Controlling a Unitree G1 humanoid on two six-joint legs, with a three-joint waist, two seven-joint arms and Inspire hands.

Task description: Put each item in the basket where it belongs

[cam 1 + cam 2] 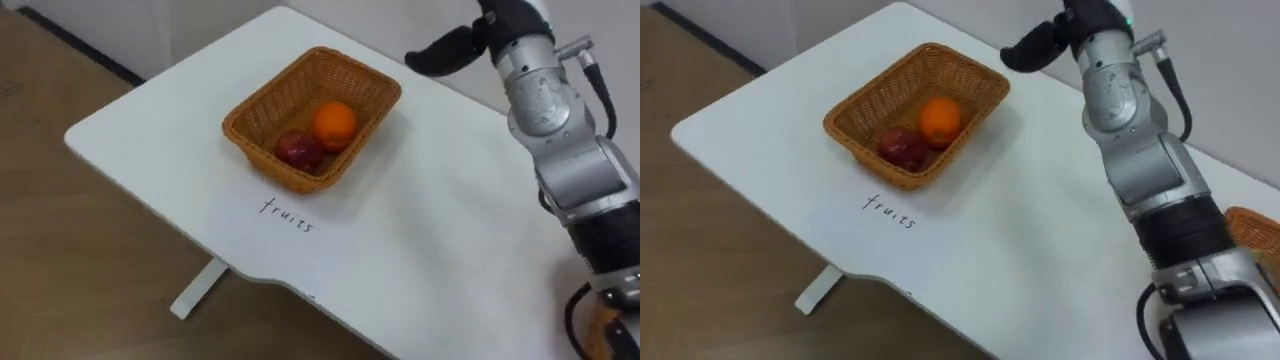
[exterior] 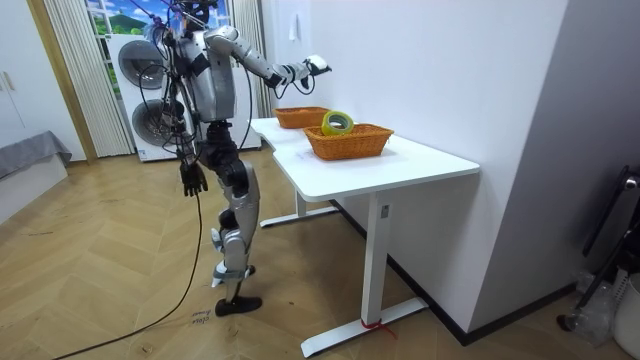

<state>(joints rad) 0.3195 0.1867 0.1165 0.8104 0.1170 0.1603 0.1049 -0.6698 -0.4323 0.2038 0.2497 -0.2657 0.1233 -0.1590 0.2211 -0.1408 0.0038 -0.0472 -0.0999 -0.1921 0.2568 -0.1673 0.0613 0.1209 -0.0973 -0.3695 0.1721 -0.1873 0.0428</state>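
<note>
**Inspector:** Left eye view. What stands on the table?

**Assistant:** The white table carries one wicker fruit basket toward its far-left part. Inside lie an orange and a red apple, touching, with the apple nearer the front wall. A handwritten label sits on the tabletop just in front of the basket.

**Inspector:** Hands?

**Assistant:** The right hand is raised beyond the basket's right end, apart from it, over the table's far side. Its dark fingers are stretched toward the view's left and are not curled round anything.

**Inspector:** Right eye view?

**Assistant:** Same arrangement. The corner of a second basket also shows at the right edge, well apart from the first.

**Inspector:** Room view?

**Assistant:** The robot stands at the table's side by the farther basket, with its right arm held out over the tabletop. The nearer basket holds a yellowish roll of tape, which rises above the rim. The left hand hangs beside the hip, clear of the table, fingers loose and pointing down.
</note>
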